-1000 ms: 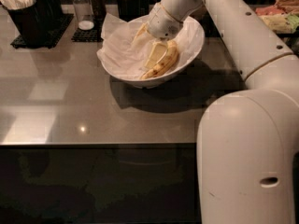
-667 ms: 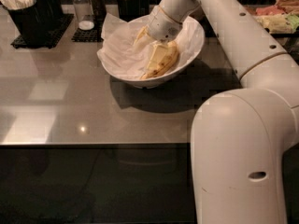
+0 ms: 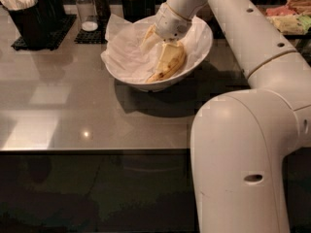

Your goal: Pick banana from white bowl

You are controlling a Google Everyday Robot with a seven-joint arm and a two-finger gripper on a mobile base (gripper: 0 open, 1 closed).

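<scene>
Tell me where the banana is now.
The banana lies inside the white bowl, upper centre of the camera view, with the gripper just above it.

- You'll find the bowl [image 3: 146, 84] on the table [image 3: 58, 106], toward its back.
- The banana [image 3: 170, 62] lies in the bowl, right of its centre, on the paper liner [image 3: 124, 57].
- The gripper [image 3: 156, 43] sits inside the bowl, at the banana's rear end.
- Two shakers [image 3: 86, 8] stand behind the bowl to its left.
- The utensil cup [image 3: 29, 16] is farther left of the bowl.
</scene>
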